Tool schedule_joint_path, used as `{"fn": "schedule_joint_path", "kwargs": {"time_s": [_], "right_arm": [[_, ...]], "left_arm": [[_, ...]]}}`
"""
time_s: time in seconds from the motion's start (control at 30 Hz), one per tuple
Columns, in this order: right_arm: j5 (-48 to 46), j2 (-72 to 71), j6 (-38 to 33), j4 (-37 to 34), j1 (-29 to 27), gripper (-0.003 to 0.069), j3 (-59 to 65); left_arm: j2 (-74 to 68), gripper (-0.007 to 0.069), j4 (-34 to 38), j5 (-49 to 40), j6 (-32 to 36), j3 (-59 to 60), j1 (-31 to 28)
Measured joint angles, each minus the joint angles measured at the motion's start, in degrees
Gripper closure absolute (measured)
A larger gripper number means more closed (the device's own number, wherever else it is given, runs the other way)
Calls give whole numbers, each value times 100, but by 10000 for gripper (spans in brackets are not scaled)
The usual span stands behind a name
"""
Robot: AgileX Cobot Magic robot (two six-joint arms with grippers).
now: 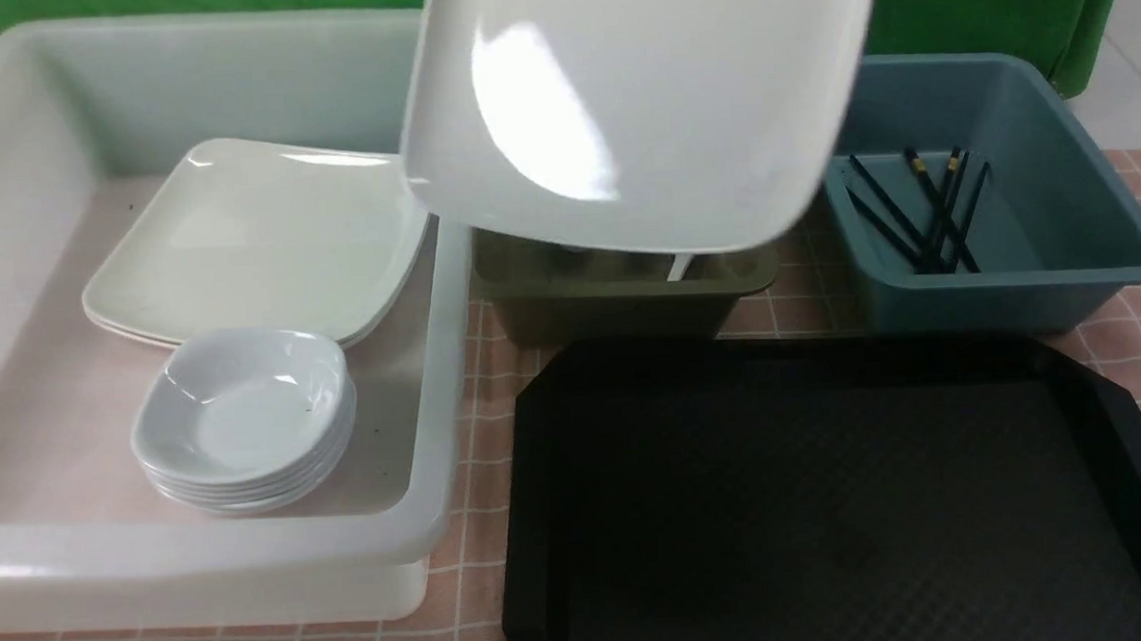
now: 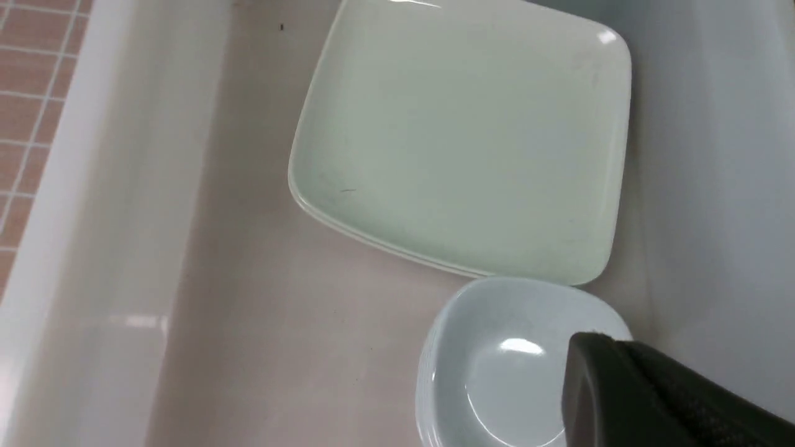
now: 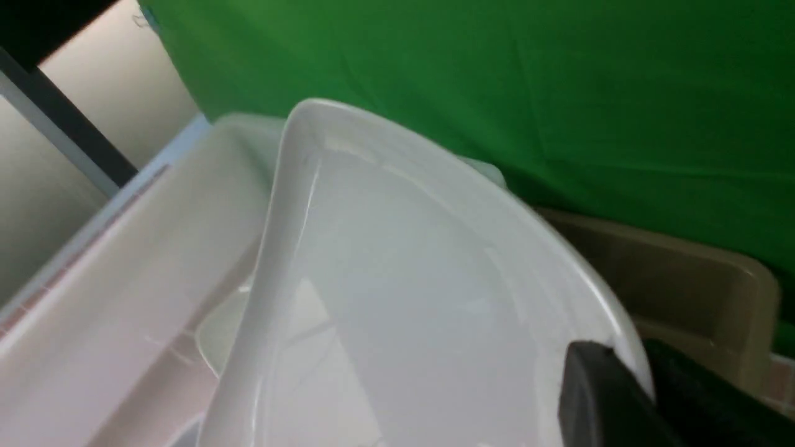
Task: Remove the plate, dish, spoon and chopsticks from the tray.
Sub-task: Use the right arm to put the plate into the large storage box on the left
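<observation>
Grips the plate (image 1: 638, 106) by its rim in the right jaws, clenched on the edge. Holds it tilted, high above the middle of the bench (image 1: 477, 594), hiding much of the olive tub (image 1: 618, 304) at the far edge. Hangs the left jaws over the small dishes (image 1: 247, 421) stacked beside two large plates (image 1: 259, 238) in the white tub (image 1: 205, 553) along the left edge. Cannot tell those jaws spread or pressed, with one finger (image 2: 621, 385) in sight. Shows the chopsticks (image 1: 922, 218) lying in the blue tub (image 1: 1012, 292) at the far right corner, and the tray (image 1: 519, 458) flat at the near right corner.
</observation>
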State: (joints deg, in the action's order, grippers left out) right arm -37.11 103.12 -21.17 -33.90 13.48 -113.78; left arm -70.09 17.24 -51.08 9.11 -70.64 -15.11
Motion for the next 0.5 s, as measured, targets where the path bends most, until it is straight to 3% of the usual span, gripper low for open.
{"fn": "schedule_joint_path", "kwargs": {"time_s": [0.2, 0.5], "right_arm": [[838, 979, 300, -434, 773, 578, -787], [2524, 2011, 547, -491, 1747, 578, -997]], "left_arm": [[0, 627, 571, -95, 289, 0, -306], [17, 627, 670, -174, 382, 0, -306]]}}
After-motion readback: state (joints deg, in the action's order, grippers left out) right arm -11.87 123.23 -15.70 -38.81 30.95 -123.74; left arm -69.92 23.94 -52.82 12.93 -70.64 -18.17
